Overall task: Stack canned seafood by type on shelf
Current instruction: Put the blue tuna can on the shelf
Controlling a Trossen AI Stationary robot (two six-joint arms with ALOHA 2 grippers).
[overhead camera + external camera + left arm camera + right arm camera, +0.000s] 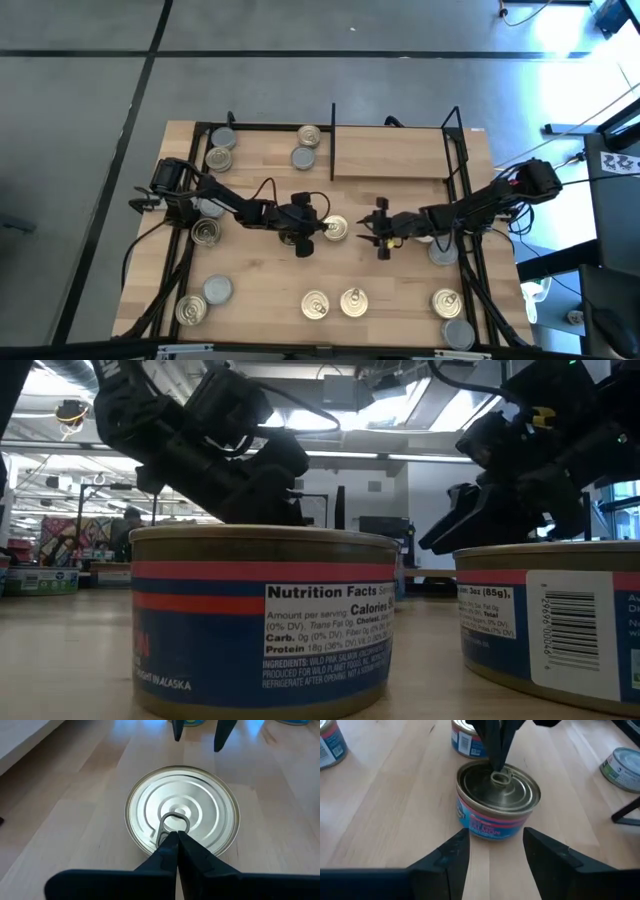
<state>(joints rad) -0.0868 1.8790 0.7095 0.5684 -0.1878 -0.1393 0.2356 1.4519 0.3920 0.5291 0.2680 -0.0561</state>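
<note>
A low round tin (336, 229) with a pale pull-tab lid and a red-and-blue label (485, 825) stands upright on the wooden top at the centre. My left gripper (177, 837) is shut, and its tips come down at the tin's lid. In the right wrist view it shows as (498, 766). My right gripper (492, 845) is open, just to the right of the tin, with its fingers pointing at the tin's side and touching nothing. The shelf (390, 155) is the light plank bay at the far side, with a black upright divider (332, 140). My left gripper touches the tin's lid with its shut fingertips at the pull-tab ring (172, 824), near the lid's centre. The fingers slant down from the table's left side. The tin stands flat on the table.
Several more tins lie about: a group at the far left (218, 158), some along the near edge (316, 305), one by my right arm (442, 252). Two stand right before the low camera (265, 620) (560, 620). Black frame bars (462, 180) run along both sides.
</note>
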